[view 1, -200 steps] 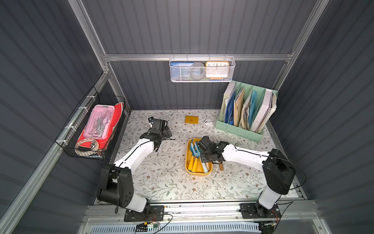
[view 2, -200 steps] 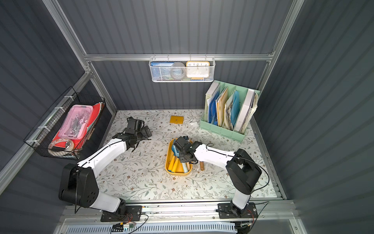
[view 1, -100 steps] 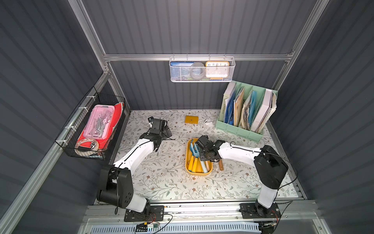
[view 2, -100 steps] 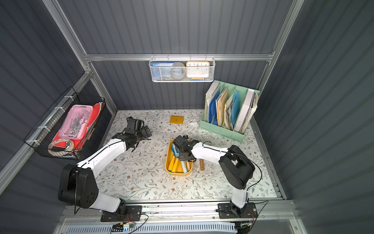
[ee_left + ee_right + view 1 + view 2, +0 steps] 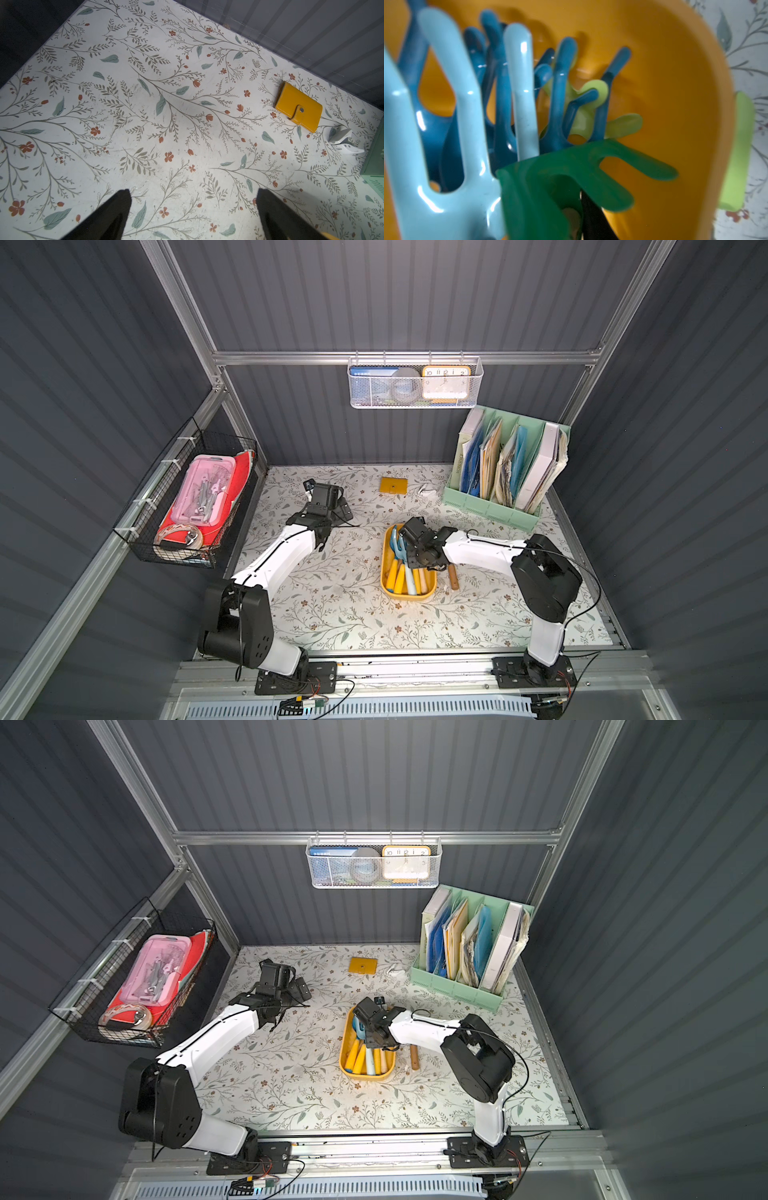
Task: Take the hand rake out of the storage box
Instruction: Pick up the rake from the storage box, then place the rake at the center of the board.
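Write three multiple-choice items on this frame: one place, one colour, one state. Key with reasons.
1. The right end effector is:
A) at the wallet
B) at the storage box
C) at the wire basket

2. The file organiser is:
A) mint green
B) red
C) black

3. The left end effector is:
A) shut on the wallet
B) open and empty
C) shut on a tool

Key:
1 B, its wrist view shows the box's yellow wall around the tools.
2 A, it is mint in both top views.
3 B, the jaws stand wide apart over the table.
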{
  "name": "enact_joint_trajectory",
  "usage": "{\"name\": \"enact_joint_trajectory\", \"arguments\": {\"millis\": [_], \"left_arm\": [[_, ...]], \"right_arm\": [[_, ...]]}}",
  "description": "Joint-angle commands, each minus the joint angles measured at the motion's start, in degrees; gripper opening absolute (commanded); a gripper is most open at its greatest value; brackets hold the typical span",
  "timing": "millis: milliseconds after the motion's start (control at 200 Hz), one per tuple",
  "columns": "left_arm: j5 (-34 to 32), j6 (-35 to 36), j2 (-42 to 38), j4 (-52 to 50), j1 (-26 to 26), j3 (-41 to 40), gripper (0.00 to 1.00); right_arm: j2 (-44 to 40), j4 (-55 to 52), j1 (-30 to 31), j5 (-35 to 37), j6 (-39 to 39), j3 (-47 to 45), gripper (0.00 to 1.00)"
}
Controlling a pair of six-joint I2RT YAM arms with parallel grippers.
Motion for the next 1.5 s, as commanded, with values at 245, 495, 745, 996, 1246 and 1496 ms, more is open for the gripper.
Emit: {"name": "enact_joint_trajectory", "arguments": {"millis": [245, 495, 745, 996, 1246, 1496], "left_arm": [[-0.8, -0.07, -1.36, -1.29, -0.32, -0.14, 1.0], [-0.73, -0.06, -1.02, -1.29, -0.37, 0.12, 1.0], [-0.8, 0.03, -0.72, -1.21, -0.37, 0.21, 1.0], [-0.8, 0.12, -0.54, -1.29, -0.37, 0.26, 1.0], [-1.29, 0.24, -0.66, -1.82, -0.3, 0.66, 1.0], [-1.42, 0.56, -0.07, -2.52, -0.37, 1.43, 1.0]], "right_arm": [[-3.64, -3.15, -0.03, 0.67, -0.43, -0.48, 0.16], [-7.44, -4.38, -0.03, 1.03, -1.93, -0.24, 0.14], [-12.01, -5.99, -0.03, 1.79, -2.86, -0.55, 0.13], [-16.93, -9.65, -1.53, 2.79, -5.43, -0.86, 0.13], [-23.68, -11.12, -9.09, 0.95, -9.06, -7.42, 0.12], [-26.2, -11.6, -16.63, 0.75, -14.34, -14.07, 0.12]]}}
